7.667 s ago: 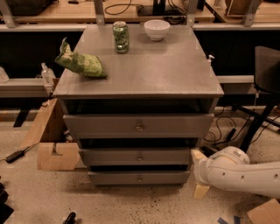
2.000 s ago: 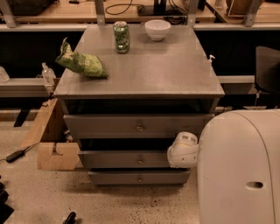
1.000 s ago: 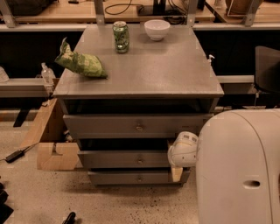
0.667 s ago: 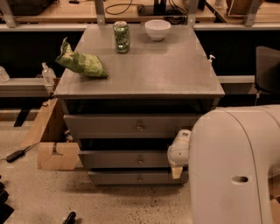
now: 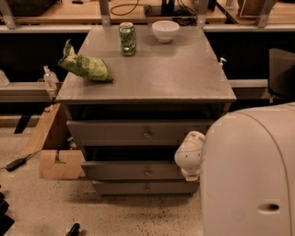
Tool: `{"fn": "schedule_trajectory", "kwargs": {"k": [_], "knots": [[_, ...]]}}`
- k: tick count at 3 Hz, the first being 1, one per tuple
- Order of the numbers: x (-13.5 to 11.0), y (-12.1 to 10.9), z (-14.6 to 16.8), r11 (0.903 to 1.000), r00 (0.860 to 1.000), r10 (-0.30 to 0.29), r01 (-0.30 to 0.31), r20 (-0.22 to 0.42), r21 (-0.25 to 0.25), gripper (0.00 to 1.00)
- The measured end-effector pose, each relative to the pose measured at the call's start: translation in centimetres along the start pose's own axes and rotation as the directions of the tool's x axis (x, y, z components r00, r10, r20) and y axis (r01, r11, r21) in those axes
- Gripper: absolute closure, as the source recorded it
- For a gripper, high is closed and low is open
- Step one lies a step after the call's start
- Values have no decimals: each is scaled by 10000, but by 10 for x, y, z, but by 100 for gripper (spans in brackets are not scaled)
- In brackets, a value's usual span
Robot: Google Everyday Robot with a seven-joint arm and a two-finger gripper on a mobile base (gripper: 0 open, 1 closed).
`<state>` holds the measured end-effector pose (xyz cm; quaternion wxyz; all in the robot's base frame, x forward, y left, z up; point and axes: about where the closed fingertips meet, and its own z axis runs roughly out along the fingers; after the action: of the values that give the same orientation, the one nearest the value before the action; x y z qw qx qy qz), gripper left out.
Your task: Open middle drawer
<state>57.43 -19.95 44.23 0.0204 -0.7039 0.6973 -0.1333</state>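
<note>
Though cropped at lower right, a bulky white arm shell (image 5: 249, 175) against the grey three-drawer bench (image 5: 184, 78). Second down, the middle drawer (image 5: 120, 169), under the taller top drawer (image 5: 106, 132). At its right end, the gripper (image 5: 190, 173); open or closed, impossible to tell. On top: green chip bag (image 5: 85, 67), white bowl (image 5: 165, 31), green can (image 5: 127, 39). Smallest, the middle drawer's central brass knob (image 5: 147, 173).

Dim workshop, speckled floor (image 5: 41, 209).
You have wooden benches (image 5: 55, 13) behind the grey cabinet (image 5: 184, 78), a cardboard box (image 5: 54, 159) at its left, the gripper (image 5: 190, 174) by its lower right front.
</note>
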Motion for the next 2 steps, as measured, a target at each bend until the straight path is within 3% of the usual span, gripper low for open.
{"fn": "schedule_trajectory", "kwargs": {"k": [1, 2], "knots": [[11, 28, -16, 9968, 9979, 581, -595, -288, -534, 87], [14, 45, -21, 9932, 9963, 846, -857, -175, -790, 100]]}}
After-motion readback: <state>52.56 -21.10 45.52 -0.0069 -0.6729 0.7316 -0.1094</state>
